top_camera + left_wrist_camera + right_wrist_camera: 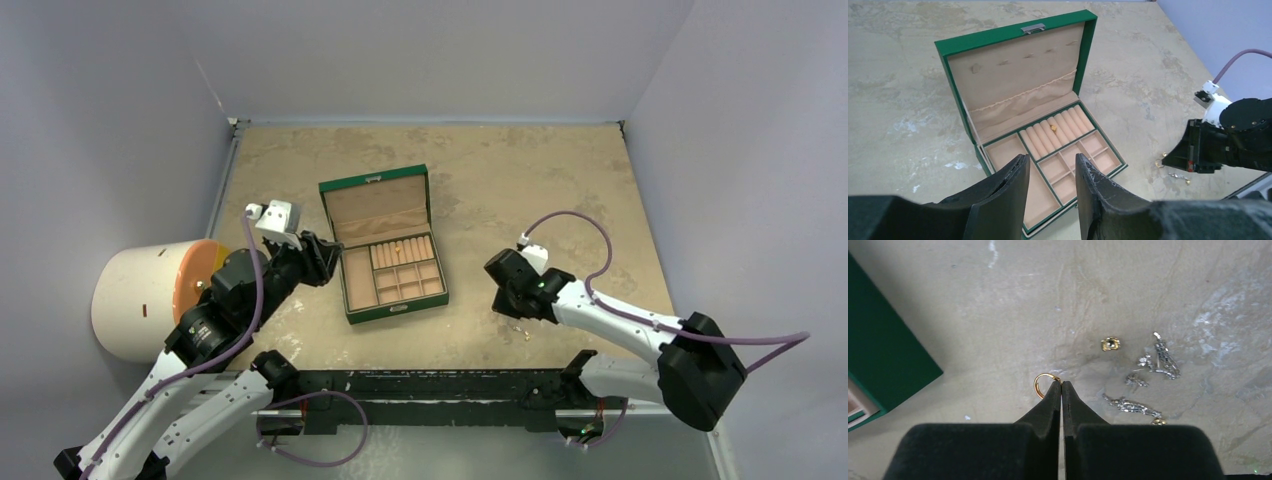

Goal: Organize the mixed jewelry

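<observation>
The mixed jewelry lies on the tan table to the right of the open green box (372, 181). In the right wrist view I see a gold ring (1040, 385), a gold stud (1110, 344), silvery sparkling pieces (1163, 357) and a longer silvery piece (1128, 405). My right gripper (1061, 383) is shut low over the table, with the gold ring's edge pinched at its tips. My left gripper (1052, 165) is open and empty, hovering by the box's near left side. One small gold piece (1052, 127) sits on the box's ring rolls.
A white cylinder with an orange face (150, 300) lies at the left wall beside my left arm. The box's green corner (883, 355) is left of my right gripper. Grey walls close the table on three sides.
</observation>
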You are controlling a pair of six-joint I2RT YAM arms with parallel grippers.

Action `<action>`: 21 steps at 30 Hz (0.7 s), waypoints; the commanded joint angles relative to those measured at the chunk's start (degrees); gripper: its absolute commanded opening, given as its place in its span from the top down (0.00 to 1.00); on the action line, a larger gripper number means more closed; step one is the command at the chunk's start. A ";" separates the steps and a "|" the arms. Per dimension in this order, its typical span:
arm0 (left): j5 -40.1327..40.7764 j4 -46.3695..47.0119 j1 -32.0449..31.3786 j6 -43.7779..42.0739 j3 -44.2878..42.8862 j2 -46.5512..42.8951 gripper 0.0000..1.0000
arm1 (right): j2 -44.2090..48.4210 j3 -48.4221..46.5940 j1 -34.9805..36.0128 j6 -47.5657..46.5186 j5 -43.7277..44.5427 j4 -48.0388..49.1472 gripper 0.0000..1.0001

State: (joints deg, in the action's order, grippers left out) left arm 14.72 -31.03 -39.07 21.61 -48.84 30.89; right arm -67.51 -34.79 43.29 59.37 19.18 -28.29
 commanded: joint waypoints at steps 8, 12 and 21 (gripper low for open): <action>-10.82 3.06 0.15 12.33 1.35 1.07 0.61 | 2.90 -8.44 9.79 -7.07 5.15 5.22 1.00; -13.04 4.72 0.09 16.84 3.96 0.82 0.61 | 3.98 -9.98 13.17 -10.61 6.73 10.15 1.00; -18.31 12.96 0.18 27.22 11.58 -1.77 0.58 | 7.17 -9.53 15.87 -21.02 0.88 26.80 1.00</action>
State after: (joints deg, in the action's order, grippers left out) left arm 0.16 -25.69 -39.07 42.76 -39.00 30.09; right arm -61.78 -42.76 58.28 44.75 22.31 -11.97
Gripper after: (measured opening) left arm 0.417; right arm 0.005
